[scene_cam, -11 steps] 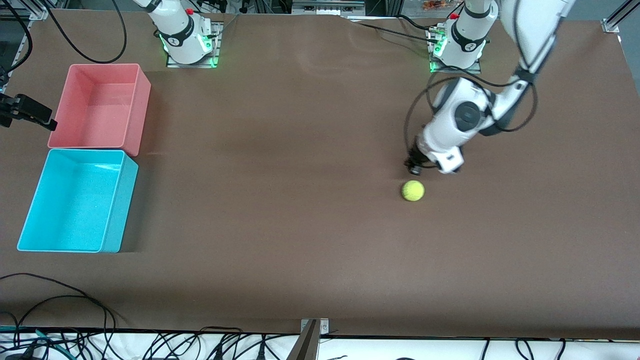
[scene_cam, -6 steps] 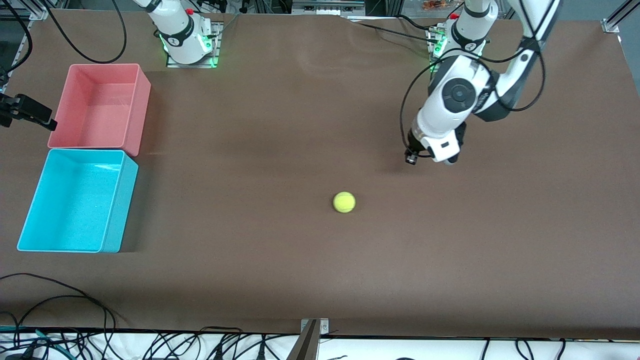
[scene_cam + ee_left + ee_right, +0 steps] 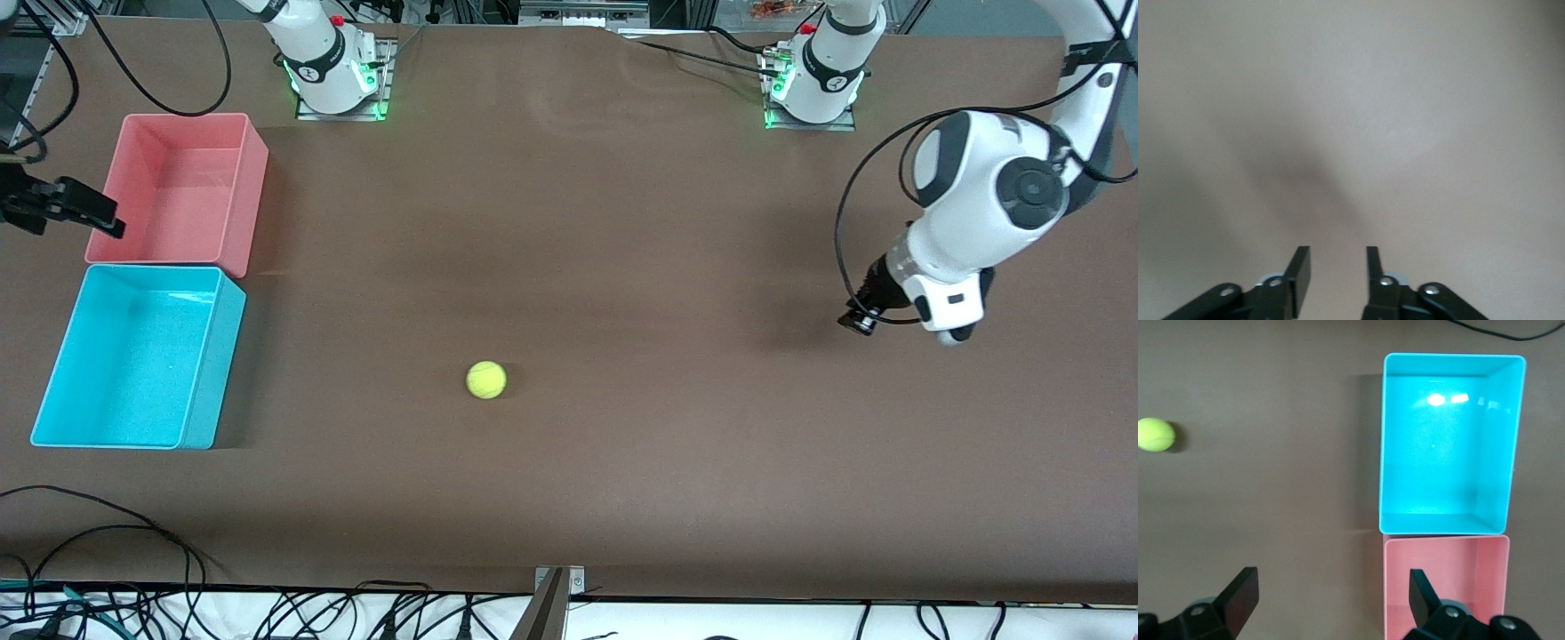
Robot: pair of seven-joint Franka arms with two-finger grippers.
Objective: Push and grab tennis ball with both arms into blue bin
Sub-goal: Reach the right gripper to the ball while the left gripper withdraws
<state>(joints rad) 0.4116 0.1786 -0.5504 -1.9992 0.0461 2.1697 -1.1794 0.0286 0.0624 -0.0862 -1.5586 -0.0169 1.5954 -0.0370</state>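
Note:
The tennis ball lies alone on the brown table near its middle, also seen in the right wrist view. The blue bin stands empty at the right arm's end of the table, well apart from the ball, and shows in the right wrist view. My left arm hangs over the table at its own end, away from the ball. Its gripper is open over bare table with nothing between the fingers. My right gripper is open and empty, up in the air by the pink bin's edge.
A pink bin, empty, stands against the blue bin, farther from the front camera. Both arm bases sit along the table's back edge. Cables lie along the near edge.
The ball has rolled from beside the left gripper toward the bins' end. The left arm has swung back toward its own end, and its jaws have parted. The right gripper shifted slightly.

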